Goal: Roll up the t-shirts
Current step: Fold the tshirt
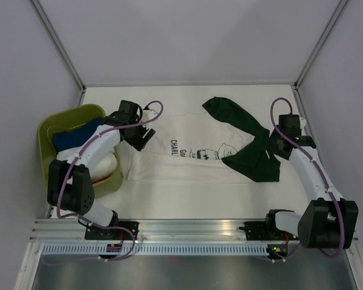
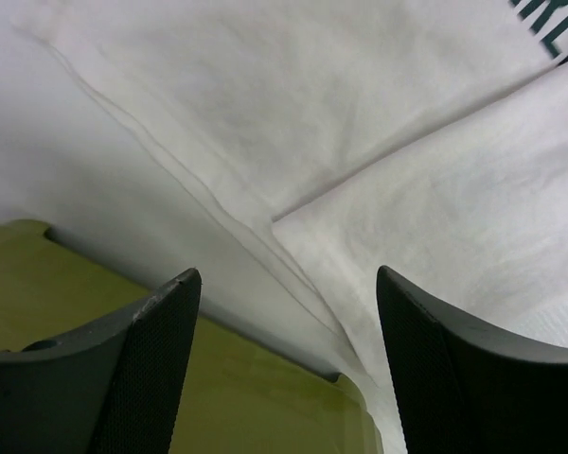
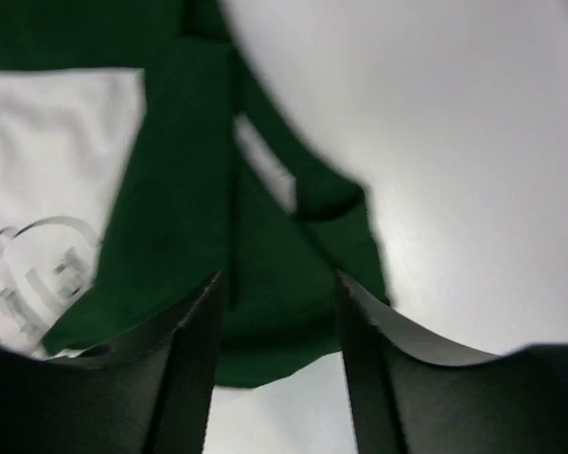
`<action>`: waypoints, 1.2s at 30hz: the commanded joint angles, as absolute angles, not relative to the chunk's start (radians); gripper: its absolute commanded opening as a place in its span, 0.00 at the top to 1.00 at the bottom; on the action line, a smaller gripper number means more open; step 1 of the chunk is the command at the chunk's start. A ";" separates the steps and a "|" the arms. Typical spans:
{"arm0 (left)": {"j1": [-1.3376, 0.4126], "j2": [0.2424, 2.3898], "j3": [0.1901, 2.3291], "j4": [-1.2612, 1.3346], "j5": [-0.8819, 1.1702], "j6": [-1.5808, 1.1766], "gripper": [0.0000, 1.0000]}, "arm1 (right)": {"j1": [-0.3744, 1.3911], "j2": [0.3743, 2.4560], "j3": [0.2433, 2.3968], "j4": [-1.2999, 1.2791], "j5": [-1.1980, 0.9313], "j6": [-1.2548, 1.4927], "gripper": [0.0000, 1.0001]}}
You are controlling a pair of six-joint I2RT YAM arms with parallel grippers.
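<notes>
One shirt, white with dark green sleeves, lay on the white table (image 1: 187, 196). The white shirt (image 1: 181, 158) lay across the middle with its near side folded over, partly covering its black lettering and drawing. Its dark green sleeves and collar lay at the right, the near sleeve folded over its body. A yellow-green bin (image 1: 72, 112) stood at the left, just beside the white shirt, with blue cloth (image 1: 72, 139) inside it. The left gripper (image 2: 286, 274) — fingers wide apart, nothing between them — hovered over the white shirt's left edge, by the bin's rim. The right gripper (image 3: 279, 279) — fingers parted, gripping nothing — hung above the shirt's green collar and sleeve end. The right wrist view was blurred, so finer detail of the cloth there could not be made out.
</notes>
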State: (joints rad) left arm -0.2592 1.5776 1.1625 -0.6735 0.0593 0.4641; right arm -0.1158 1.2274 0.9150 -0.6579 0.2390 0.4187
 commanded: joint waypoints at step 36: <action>-0.417 1.536 0.811 -0.588 -0.044 0.434 0.56 | -0.008 1.428 0.752 -0.419 -0.052 0.624 0.99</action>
State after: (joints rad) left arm -0.4129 1.5249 0.8234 -0.6193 -0.0364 0.4637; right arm -0.0086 1.4254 0.7033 -0.4263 -0.0593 0.6323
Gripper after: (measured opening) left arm 0.438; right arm 0.011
